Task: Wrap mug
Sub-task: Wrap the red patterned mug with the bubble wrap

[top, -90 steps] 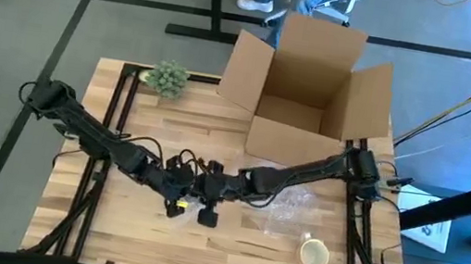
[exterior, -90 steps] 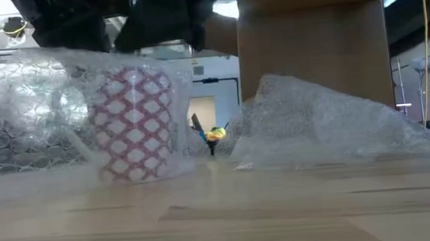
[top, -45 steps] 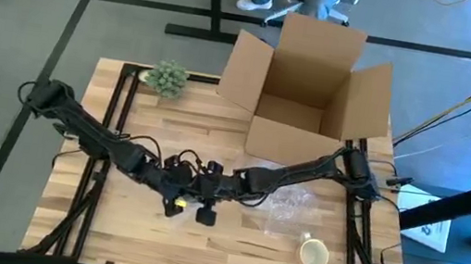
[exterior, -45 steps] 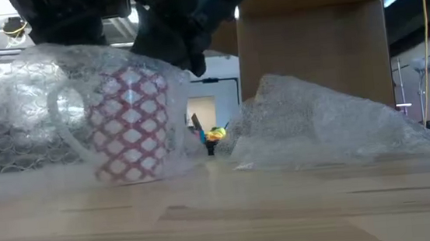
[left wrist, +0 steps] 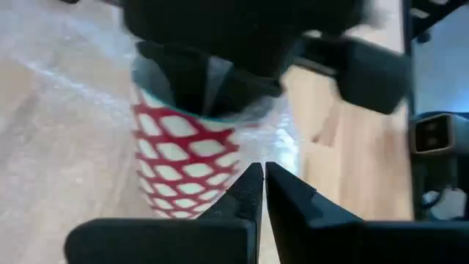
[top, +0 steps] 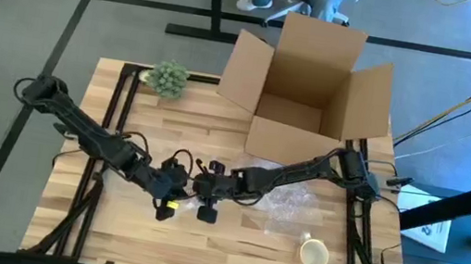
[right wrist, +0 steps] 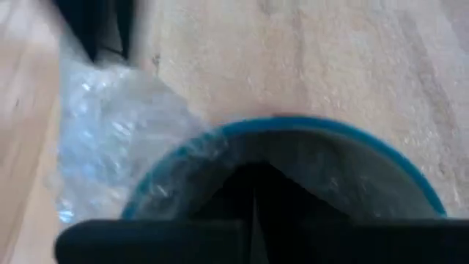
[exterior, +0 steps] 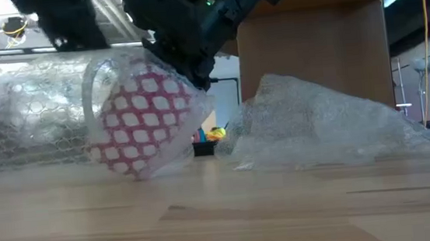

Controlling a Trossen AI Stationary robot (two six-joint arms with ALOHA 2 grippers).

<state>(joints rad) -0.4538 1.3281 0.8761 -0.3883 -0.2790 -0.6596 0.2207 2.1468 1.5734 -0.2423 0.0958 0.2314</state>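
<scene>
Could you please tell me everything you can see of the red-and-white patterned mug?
The mug is white with a red lattice pattern, a teal rim and a dark inside, ceramic by its look. In the low view it is tilted, one edge of its base on the wooden table, with clear bubble wrap draped around it. The right gripper is shut with its fingertips inside the mug, pinching wrap into the opening. The left gripper is shut, close beside the mug.
</scene>
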